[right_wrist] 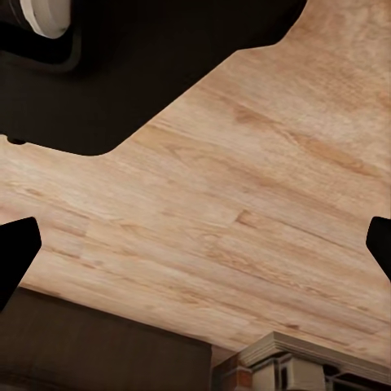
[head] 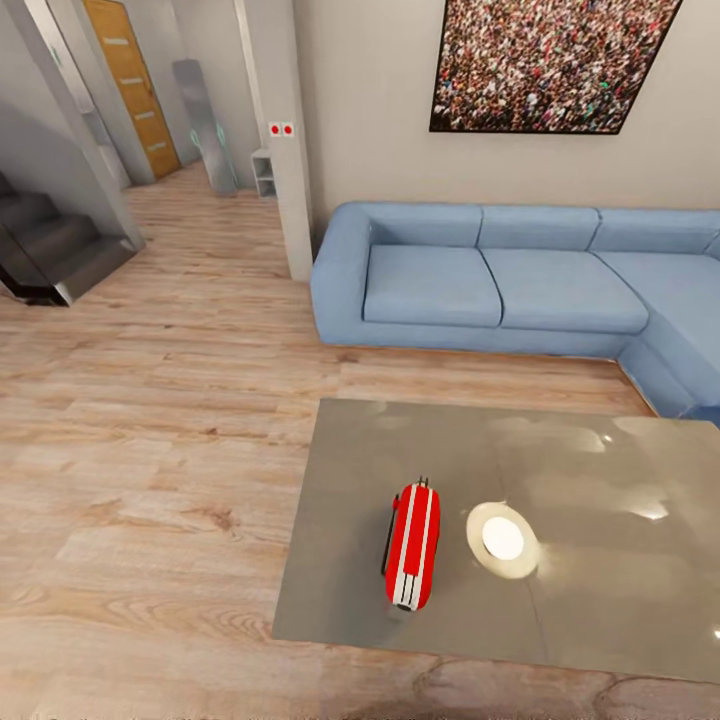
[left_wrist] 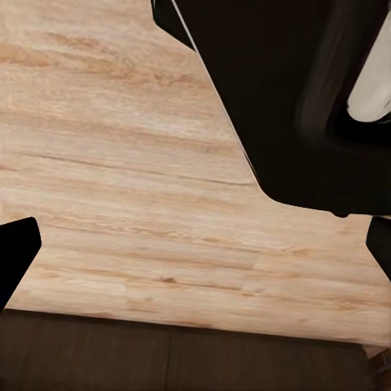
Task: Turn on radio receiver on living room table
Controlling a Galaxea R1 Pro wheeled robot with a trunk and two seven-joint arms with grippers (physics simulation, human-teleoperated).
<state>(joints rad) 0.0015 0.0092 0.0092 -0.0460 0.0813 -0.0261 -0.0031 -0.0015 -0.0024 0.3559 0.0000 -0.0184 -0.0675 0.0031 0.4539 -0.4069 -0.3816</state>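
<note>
Head view: the flat oblong red radio receiver (head: 412, 546) w/ white stripes along its length lies on the low rectangular desk (head: 600, 470) w/ glossy grey reflective top, near the desk's left front corner, long axis running roughly away from the camera, short black antenna stub at its far end. Just beside it to the right, not touching, sits a round cream-coloured disc (head: 502, 540) w/ a bright white centre; can't tell if it's an object or a light reflection. Beyond the desk, a blue fabric corner sofa (head: 500, 285) stands against the beige wall, wrapping round on the right, apart from the desk w/ a strip of light wood plank floor (head: 150, 450) between. A dark-framed picture of a crowd (head: 550, 60) hangs on the wall above the sofa. At left, dark grey stairs (head: 45, 250), and further back a hallway w/ an orange-brown wooden door (head: 135, 85). Left wrist view: the left tool (left_wrist: 195, 248) hangs over plank floor, its two dark fingertips at opposite edges of the frame, spread wide, nothing between them; a big black part of the robot's body (left_wrist: 277, 90) sits near it. Right wrist view: the right tool (right_wrist: 195, 248) likewise spread wide over floor, holding nothing, w/ a black robot part (right_wrist: 122, 65) close by.
</note>
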